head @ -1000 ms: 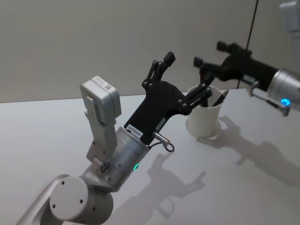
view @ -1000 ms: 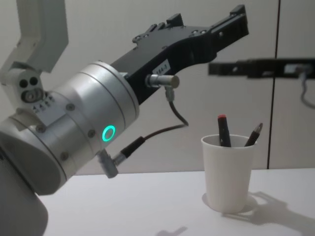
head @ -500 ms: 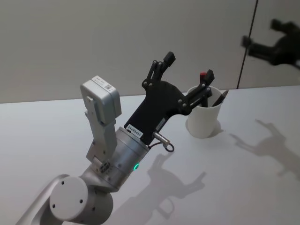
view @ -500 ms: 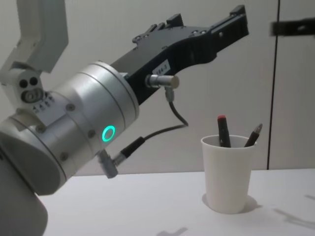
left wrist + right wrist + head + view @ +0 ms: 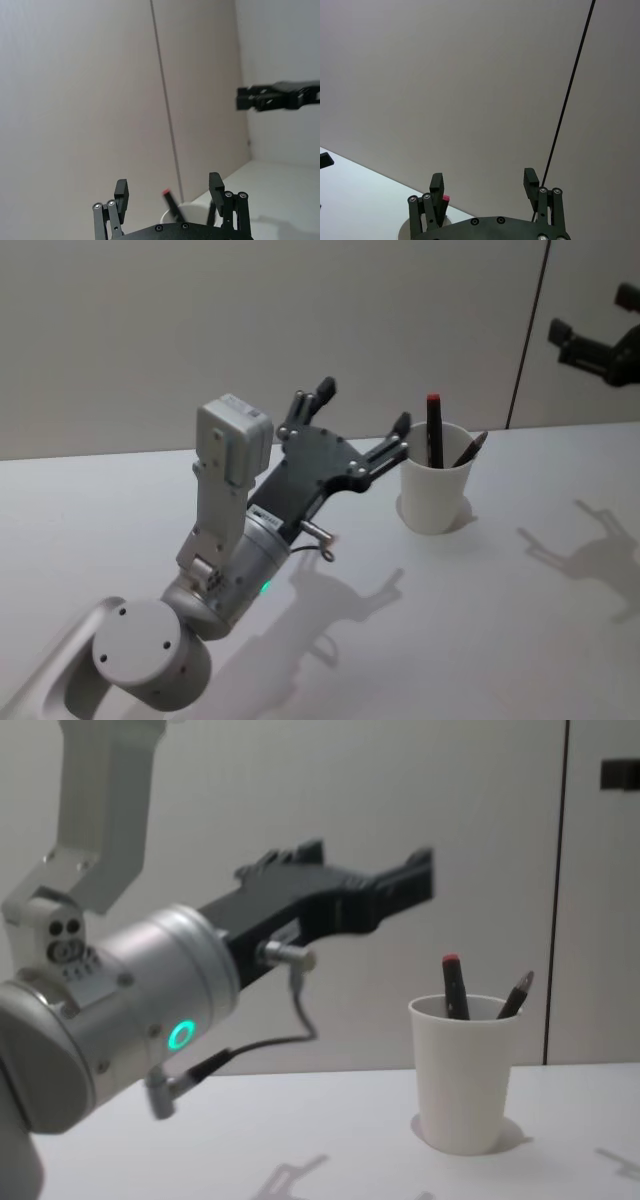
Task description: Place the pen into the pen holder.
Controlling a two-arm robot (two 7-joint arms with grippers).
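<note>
The left end effector (image 5: 360, 420) hangs above the surface (image 5: 480, 620), just beside the pen holder (image 5: 435, 485) on its left, fingers spread wide with nothing between them; it is moving down and away from the cup, and it grips nothing. The right end effector (image 5: 590, 340) is raised high at the far right, well apart from the cup, and its own wrist view shows its fingers (image 5: 436, 186) parted and empty, which fits a release already made. The pen (image 5: 434, 430), black with a red cap, stands tilted in the white paper cup, its lower part hidden by the wall, a second dark pen (image 5: 468, 450) leaning at the rim beside it. So the task looks done.

The chest view gives the side profile: both pens rising past the rolled rim, the cup tapering to its base. The head view shows instead the gap between the left fingers and the cup. The left wrist view looks across to the right end effector against the wall
</note>
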